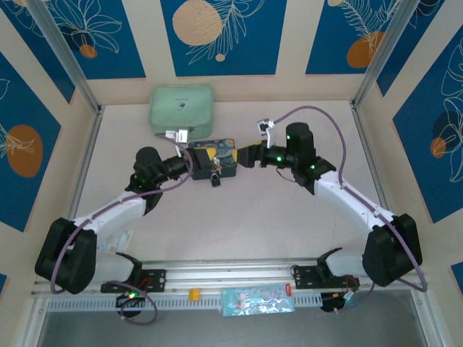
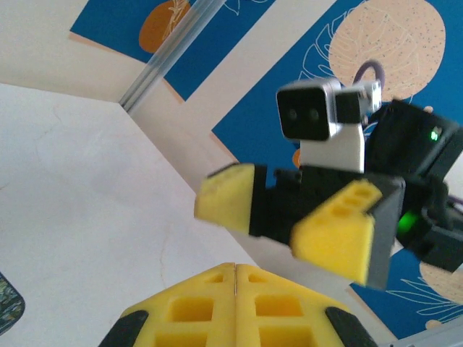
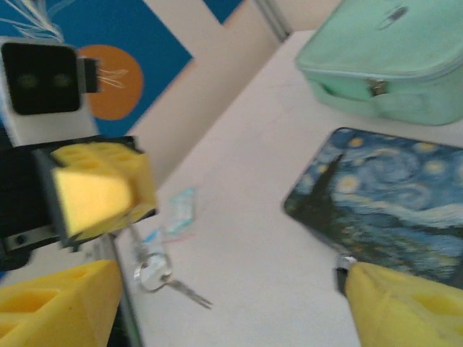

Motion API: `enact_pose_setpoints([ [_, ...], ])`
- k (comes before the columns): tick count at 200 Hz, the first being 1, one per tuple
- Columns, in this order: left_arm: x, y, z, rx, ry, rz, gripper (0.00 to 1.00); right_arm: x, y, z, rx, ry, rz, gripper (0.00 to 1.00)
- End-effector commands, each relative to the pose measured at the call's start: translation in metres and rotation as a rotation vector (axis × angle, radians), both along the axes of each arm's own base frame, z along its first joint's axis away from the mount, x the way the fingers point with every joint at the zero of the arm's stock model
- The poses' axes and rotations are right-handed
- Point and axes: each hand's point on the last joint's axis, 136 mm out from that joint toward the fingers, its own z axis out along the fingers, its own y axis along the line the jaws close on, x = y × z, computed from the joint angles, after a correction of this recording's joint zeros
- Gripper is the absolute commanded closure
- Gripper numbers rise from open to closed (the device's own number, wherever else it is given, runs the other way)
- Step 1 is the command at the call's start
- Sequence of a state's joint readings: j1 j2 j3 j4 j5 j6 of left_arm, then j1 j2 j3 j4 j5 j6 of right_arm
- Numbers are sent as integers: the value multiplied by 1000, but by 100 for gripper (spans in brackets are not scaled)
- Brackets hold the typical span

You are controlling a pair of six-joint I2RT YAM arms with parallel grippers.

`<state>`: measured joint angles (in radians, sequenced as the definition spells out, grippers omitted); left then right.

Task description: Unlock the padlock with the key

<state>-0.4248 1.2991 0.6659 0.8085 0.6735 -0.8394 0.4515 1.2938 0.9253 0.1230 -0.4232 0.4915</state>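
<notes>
My left gripper is shut on one thin silvery key, seen as a metal sliver between its yellow pads. In the right wrist view the left gripper is raised, and the ring with the remaining keys dangles below it. A small dark padlock with a silvery top sits at the tin box's edge, partly hidden by my right finger. From above it is the dark speck in front of the tin. My right gripper is open and empty, facing the left gripper from the right.
The dark blue swirl-painted tin box lies between the two grippers, with a mint green pouch behind it. A small blue-and-white packet lies on the table near the left arm. A blue packet rests on the front rail.
</notes>
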Motion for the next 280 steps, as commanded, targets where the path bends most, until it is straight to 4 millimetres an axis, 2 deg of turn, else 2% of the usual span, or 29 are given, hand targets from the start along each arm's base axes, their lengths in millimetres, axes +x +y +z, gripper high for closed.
enact_pose_setpoints([
  [1,-3,-1,32,-72,-82,-40,100,-22,13,29,191,-9,90,23],
  [26,-5,-2,33,-89,-73,-45,100,-26,23,22,243,3,75,33],
  [53,-8,-4,30,-95,-67,-44,100,-27,39,24,306,11,128,46],
  [100,-13,-5,28,-98,-55,-52,100,-24,54,30,330,-4,176,51],
  [163,-12,-7,26,-129,-33,-56,100,-26,55,28,343,5,180,53],
  [213,-12,-10,25,-134,-24,-60,100,-25,61,26,355,25,210,58],
  [260,-12,-9,25,-136,-22,-50,100,-24,63,22,360,43,219,68],
  [280,-11,-9,24,-136,-17,-46,100,-24,63,21,359,46,220,76],
])
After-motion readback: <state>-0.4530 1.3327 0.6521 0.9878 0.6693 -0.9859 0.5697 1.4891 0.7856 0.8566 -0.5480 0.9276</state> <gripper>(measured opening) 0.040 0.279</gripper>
